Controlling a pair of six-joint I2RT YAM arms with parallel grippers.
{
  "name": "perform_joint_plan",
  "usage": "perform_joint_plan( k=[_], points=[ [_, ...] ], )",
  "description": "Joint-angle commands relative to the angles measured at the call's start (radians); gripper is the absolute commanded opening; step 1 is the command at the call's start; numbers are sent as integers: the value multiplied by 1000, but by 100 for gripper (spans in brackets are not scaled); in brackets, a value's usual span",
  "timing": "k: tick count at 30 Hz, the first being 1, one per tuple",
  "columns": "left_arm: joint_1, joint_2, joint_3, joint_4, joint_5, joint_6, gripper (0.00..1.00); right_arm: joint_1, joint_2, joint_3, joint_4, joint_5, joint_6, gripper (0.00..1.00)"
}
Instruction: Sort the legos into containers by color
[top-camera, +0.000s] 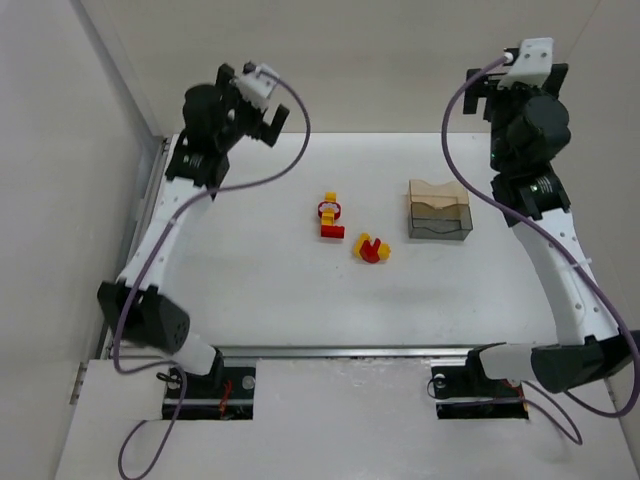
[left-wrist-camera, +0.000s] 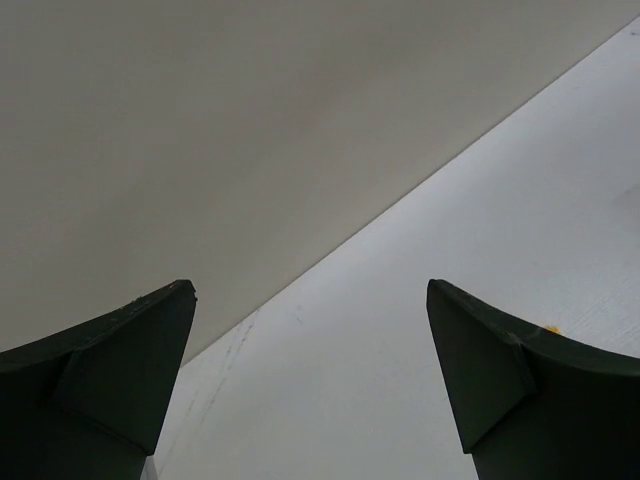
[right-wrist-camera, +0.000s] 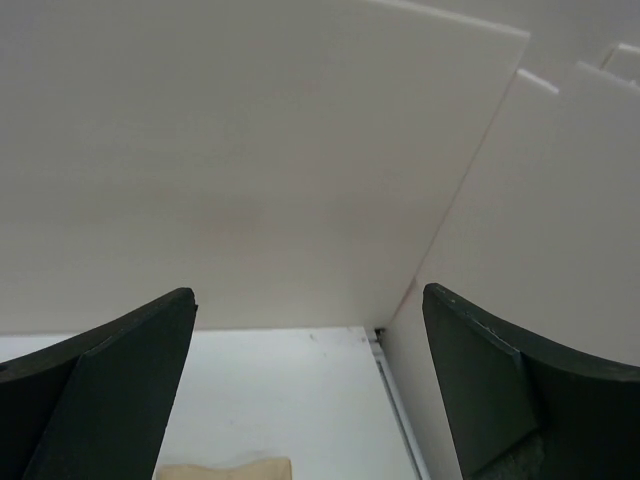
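Small red and yellow plastic lego bricks, in two clumps near the middle of the white surface (top-camera: 250, 290): far clump (top-camera: 331, 217), stacked yellow and red pieces with a round red part; near clump (top-camera: 371, 248), curved red piece flanked by yellow, just beside the first and slightly to the right. Both clumps outside the tubs, apart from them on the left. Two adjoining translucent plastic tubs right of the bricks, touching along one wall: beige-tinted tub (top-camera: 436, 192) on the far side, greyish tub (top-camera: 440, 226) on the near side; contents not discernible. Left claw (left-wrist-camera: 310, 295) raised above the far left corner, dark fingers spread wide, aimed at the junction of wall and surface; yellow speck (left-wrist-camera: 550, 328) beside one finger, too small to identify. Right claw (right-wrist-camera: 308, 300) raised at the far right, beyond the tubs, fingers likewise spread wide; sliver of the beige-tinted tub at the bottom edge of the right wrist view
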Motion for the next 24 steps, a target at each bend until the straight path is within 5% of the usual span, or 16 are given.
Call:
perform_joint_plan(
  k=[1,6,10,13,14,17,19,20,24],
  points=[
    [-15,191,351,-456,94,-20,100,10,25,29,-142,133,-30,100],
    [-124,305,359,-452,76,-216,100,52,-20,-76,-142,-89,0,100],
    [-205,342,328,-432,-14,-234,100,65,-61,-129,-142,-174,100,100],
    [-216,328,328,-361,-114,-124,100,65,-52,-142,-142,-139,70,100],
    [-239,294,316,-341,-137,61,100,94,-40,-142,-142,-17,51,100],
    [-262,263,187,-184,-378,201,100,134,38,-120,-142,201,-11,100],
    [-300,260,98,1,-613,60,100,147,64,-85,-142,292,-12,100],
    [-314,280,114,-8,-806,19,100,147,65,-85,-142,292,8,100],
    [-351,426,297,-327,-876,-179,95,147,46,-73,-142,106,102,100]
  ],
)
